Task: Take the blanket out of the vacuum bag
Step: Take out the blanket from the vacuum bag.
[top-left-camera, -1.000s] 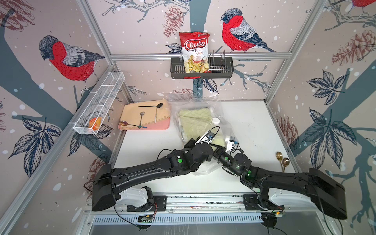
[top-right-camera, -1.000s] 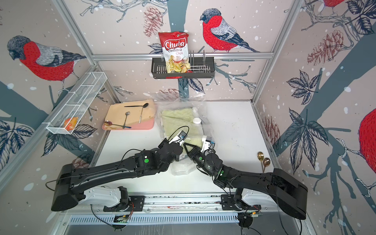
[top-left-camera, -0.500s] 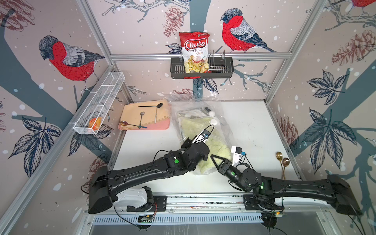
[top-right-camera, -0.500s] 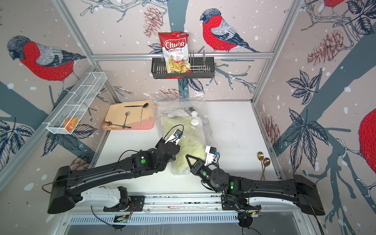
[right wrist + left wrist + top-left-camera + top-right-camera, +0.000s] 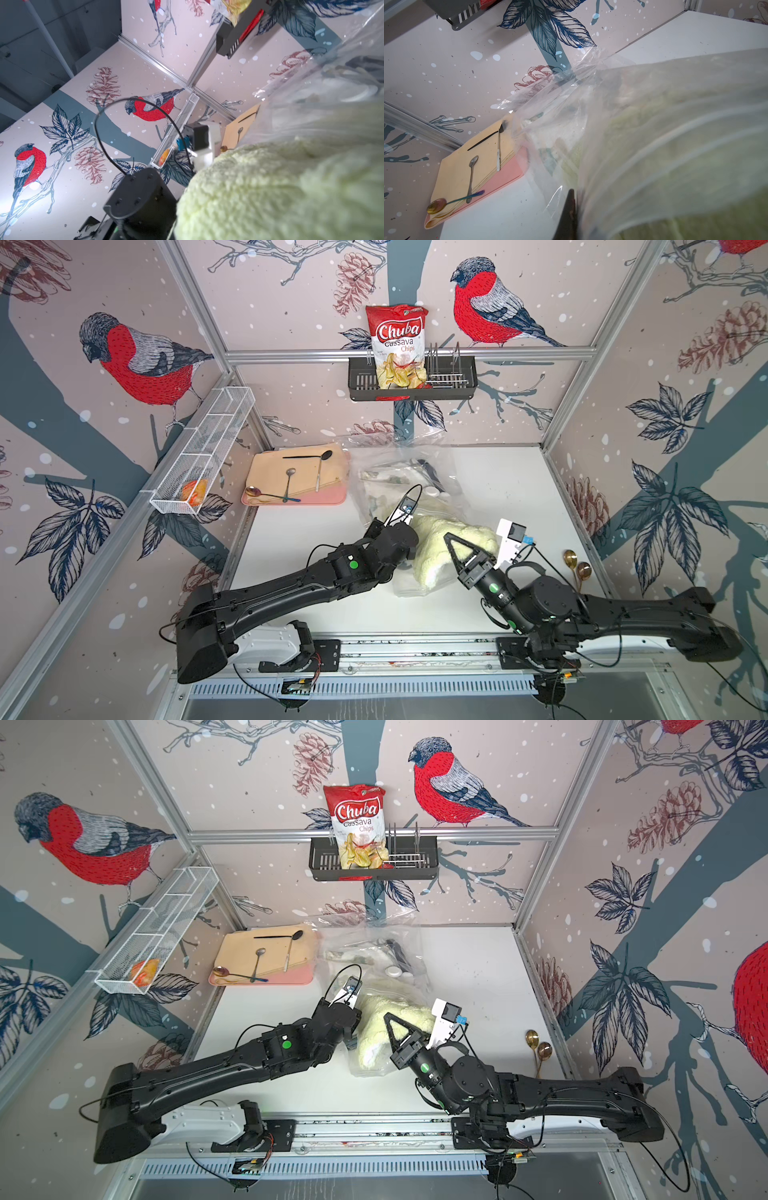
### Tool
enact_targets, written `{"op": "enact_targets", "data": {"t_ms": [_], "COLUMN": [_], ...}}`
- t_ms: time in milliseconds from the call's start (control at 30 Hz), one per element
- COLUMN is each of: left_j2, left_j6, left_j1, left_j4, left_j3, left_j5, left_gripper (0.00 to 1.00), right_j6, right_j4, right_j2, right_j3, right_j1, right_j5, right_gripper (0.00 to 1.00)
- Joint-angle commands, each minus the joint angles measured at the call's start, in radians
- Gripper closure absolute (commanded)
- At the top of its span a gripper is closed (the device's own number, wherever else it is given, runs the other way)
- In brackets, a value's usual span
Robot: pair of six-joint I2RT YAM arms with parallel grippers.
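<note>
The clear crinkly vacuum bag [image 5: 399, 472] [image 5: 365, 952] lies from the back of the table toward the middle, its white valve cap [image 5: 432, 491] facing up. The pale yellow fleece blanket [image 5: 432, 539] [image 5: 374, 1023] bulges out of the bag's near end. My right gripper [image 5: 449, 540] [image 5: 390, 1018] is shut on a fold of the blanket, which fills the lower right of the right wrist view [image 5: 270, 187] and hides the fingers there. My left gripper [image 5: 572, 199] is shut on the bag's film [image 5: 612, 104] at the blanket's left side. From above, its fingers are hidden under the wrist.
A pink tray [image 5: 299, 499] with a beige mat and spoons sits at the back left. A white wire basket [image 5: 199, 456] hangs on the left wall. A black rack [image 5: 411, 381] with a red chips bag hangs on the back wall. Two gold spoons [image 5: 575, 562] lie by the right wall.
My right gripper has risen and moved a little to the right and the blanket has come further out of the bag. The left gripper has kept its hold on the bag and shifted slightly.
</note>
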Motion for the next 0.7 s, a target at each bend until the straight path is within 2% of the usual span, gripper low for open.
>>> {"op": "enact_targets", "data": {"t_ms": [0, 67, 200, 333, 500, 667], "left_j2": [-0.003, -0.001, 0.009, 0.01, 0.019, 0.036], "left_j6": [-0.024, -0.027, -0.034, -0.035, -0.042, -0.046], "left_j1": [0.005, 0.005, 0.008, 0.009, 0.011, 0.013], "left_j4": [0.042, 0.041, 0.037, 0.03, 0.026, 0.015], "left_j3": [-0.006, -0.006, -0.004, -0.001, -0.001, 0.005], "left_j5": [-0.007, -0.004, -0.003, -0.002, 0.011, 0.014], "left_gripper": [1.0, 1.0, 1.0, 1.0, 1.0, 1.0], "right_j6": [-0.16, -0.147, -0.109, -0.127, -0.147, -0.139], "right_j4": [0.003, -0.041, -0.109, -0.168, -0.225, -0.277], "right_j2": [0.004, 0.011, 0.048, 0.129, 0.191, 0.226], "right_j3": [0.068, 0.123, 0.249, 0.412, 0.588, 0.696], "right_j1": [-0.05, -0.144, -0.371, -0.499, -0.602, -0.727], "right_j5": [0.03, -0.055, -0.305, -0.456, -0.552, -0.627], "right_gripper": [1.0, 1.0, 1.0, 1.0, 1.0, 1.0]}}
